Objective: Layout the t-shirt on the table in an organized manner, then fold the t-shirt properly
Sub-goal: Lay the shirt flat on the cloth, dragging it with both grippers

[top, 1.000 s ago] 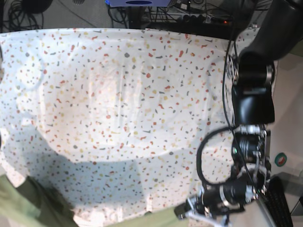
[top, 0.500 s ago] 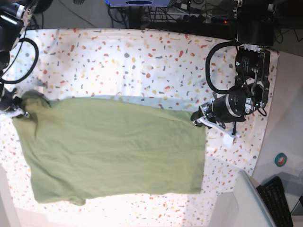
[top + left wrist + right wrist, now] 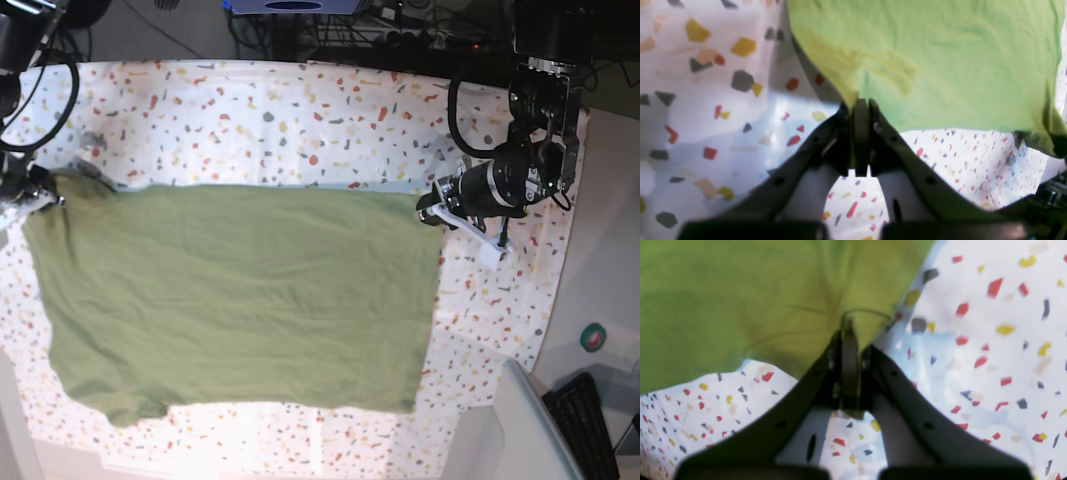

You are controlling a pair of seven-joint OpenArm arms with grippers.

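Note:
The olive-green t-shirt lies spread across the speckled table, its far edge stretched in a straight line between my two grippers. At the base view's right, my left gripper is shut on the shirt's far right corner. The left wrist view shows the jaws pinched on the t-shirt's edge above the table. At the left edge, my right gripper is shut on the other far corner. In the right wrist view the fabric puckers into the closed jaws.
A plain grey bin stands off the table's near right corner, with a keyboard and a green tape roll beside it. Cables and equipment run along the far edge. The cloth's right border lies close to my left arm.
The shirt has been drawn from the near edge across the table. In the last half second both grippers carried its far edge a little farther back and pulled it straighter.

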